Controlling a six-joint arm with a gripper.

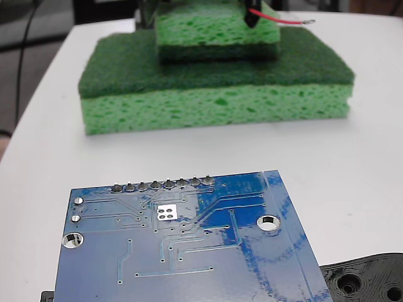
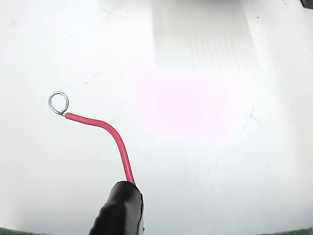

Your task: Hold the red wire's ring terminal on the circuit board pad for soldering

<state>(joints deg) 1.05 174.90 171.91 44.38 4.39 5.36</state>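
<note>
White table [image 1: 365,145] fills both views; dim room behind it at 12 o'clock in the fixed view. Two stacked green sponges [image 1: 214,88] sit at the far end. Circuit board [image 1: 189,245] lies flat at 6 o'clock in the fixed view, pin row on its far edge, pad [image 1: 166,212] just in front of the pins, bare. Red wire [image 2: 110,134] in my wrist view: long axis runs from the black pincer tip at 6 o'clock up toward 10 o'clock, bent midway. Ring terminal [image 2: 58,103] at its tip, over bare table, well apart from the board. My pincer is partly in view, holding the wire: can't tell my arm's pose.
</note>
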